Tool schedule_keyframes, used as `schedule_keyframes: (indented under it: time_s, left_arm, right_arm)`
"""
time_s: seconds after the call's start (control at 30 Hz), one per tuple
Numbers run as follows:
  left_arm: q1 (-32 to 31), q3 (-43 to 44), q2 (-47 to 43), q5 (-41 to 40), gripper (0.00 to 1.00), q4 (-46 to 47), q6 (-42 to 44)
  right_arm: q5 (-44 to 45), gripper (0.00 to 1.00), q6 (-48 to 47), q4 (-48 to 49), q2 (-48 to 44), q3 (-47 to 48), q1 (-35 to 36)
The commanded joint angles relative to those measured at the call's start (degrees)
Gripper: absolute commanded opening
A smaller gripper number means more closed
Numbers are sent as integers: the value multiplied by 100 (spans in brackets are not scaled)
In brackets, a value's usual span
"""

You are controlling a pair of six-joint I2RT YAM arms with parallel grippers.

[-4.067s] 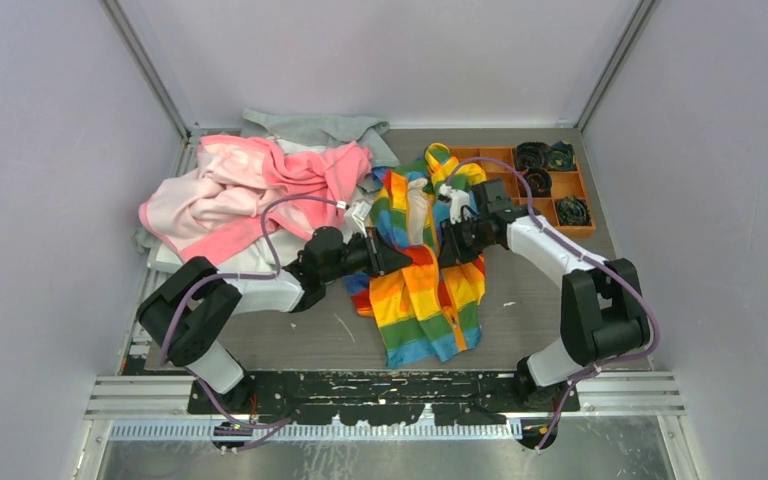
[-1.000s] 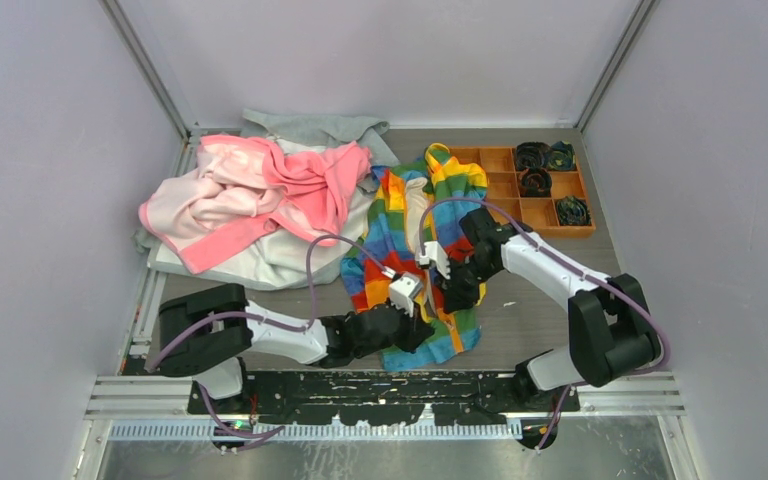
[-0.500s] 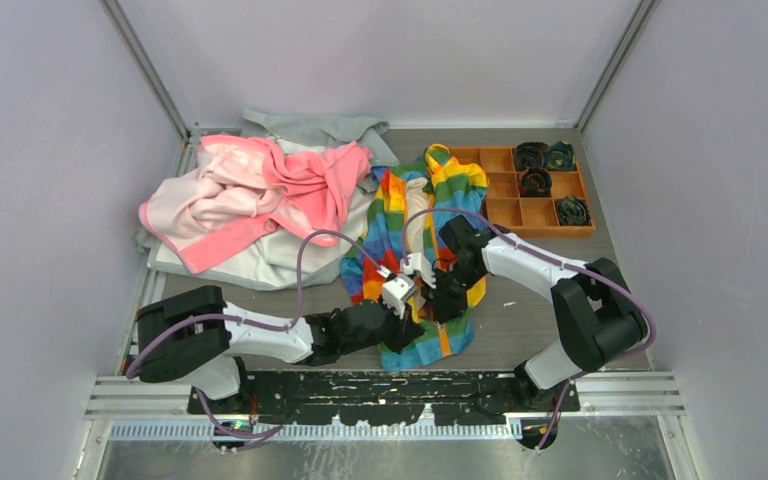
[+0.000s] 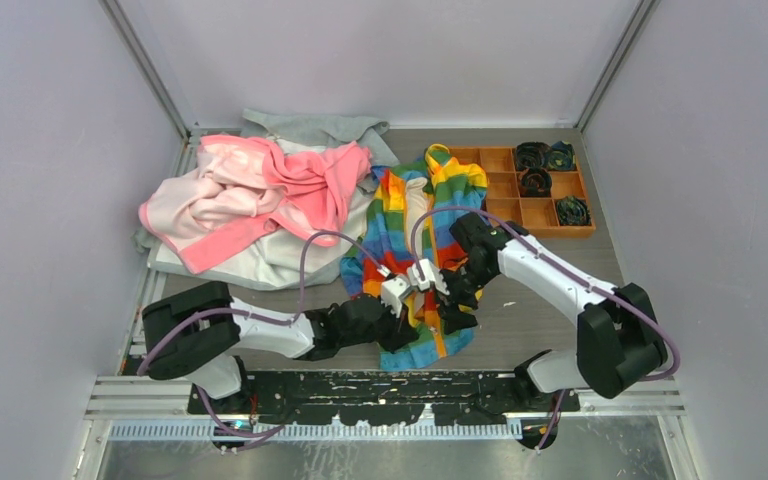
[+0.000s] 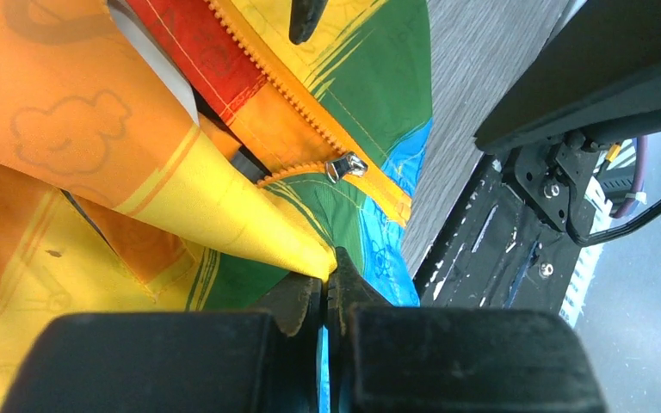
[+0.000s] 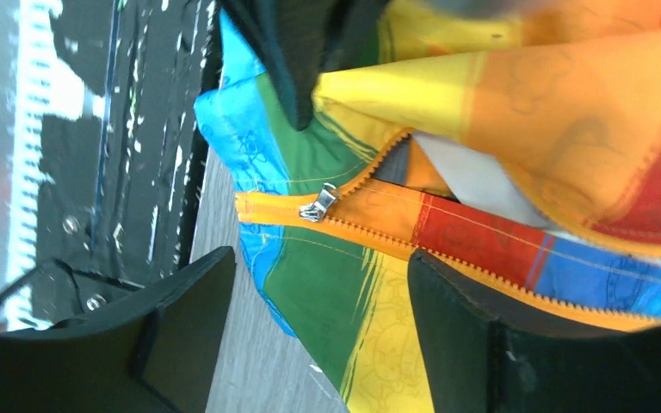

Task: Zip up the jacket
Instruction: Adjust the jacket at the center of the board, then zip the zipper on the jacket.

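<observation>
The rainbow-striped jacket [image 4: 400,215] lies front-up on the table, its orange zipper open down to the near hem. In the left wrist view my left gripper [image 5: 329,280] is shut on a yellow-green fold of the jacket [image 5: 224,215] at that hem. The silver zipper pull [image 5: 344,165] sits just beyond it, at the bottom of the zipper. In the right wrist view my right gripper [image 6: 318,288] is open above the green and yellow stripes, its fingers [image 6: 456,318] straddling the cloth just short of the zipper pull [image 6: 318,205], holding nothing. From above, both grippers meet at the hem, left gripper [image 4: 398,328], right gripper [image 4: 457,310].
A pink garment [image 4: 250,190] is heaped over a grey garment [image 4: 310,128] at the back left. An orange compartment tray [image 4: 508,212] with dark rolled items stands at the back right. The black base rail [image 4: 380,390] runs just in front of the hem.
My right gripper has opened wide and shifted nearer along the zipper. The left gripper has taken a new hold near the hem and has moved lower and nearer.
</observation>
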Motion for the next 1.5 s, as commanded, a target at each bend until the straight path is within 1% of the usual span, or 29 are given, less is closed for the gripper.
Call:
schedule_keyframes:
  time_s: [0.0, 0.07, 0.17, 0.3, 0.43, 0.67, 0.9, 1.2, 1.47]
  left_arm:
    - [53, 2, 124, 277, 0, 177, -82]
    - [63, 0, 177, 283, 0, 182, -147]
    - [70, -17, 248, 276, 0, 215, -240]
    - [91, -66, 332, 234, 0, 275, -380]
    - [117, -177, 410, 205, 0, 456, -558]
    - [145, -403, 564, 128, 0, 774, -939]
    - [140, -648, 843, -58, 0, 1555, -1368]
    - [250, -1112, 1438, -153, 2, 3080, -2175]
    - [284, -1134, 1638, -180, 2, 3204, -2523]
  right_arm:
    - [-193, 81, -2048, -628, 134, -50, 57]
    - [-66, 82, -2204, -488, 269, -27, 145]
    - [74, 80, -2098, -180, 446, 37, 308]
    - [353, 75, -1789, 324, 618, 14, 536]
    - [495, 67, -1636, 503, 778, -38, 734]
    - [710, 61, -1370, 796, 898, -146, 1006]
    - [573, 56, -1181, 749, 829, -111, 1057]
    - [759, 52, -1138, 723, 917, -117, 1225]
    - [944, 51, -1084, 812, 918, -171, 1317]
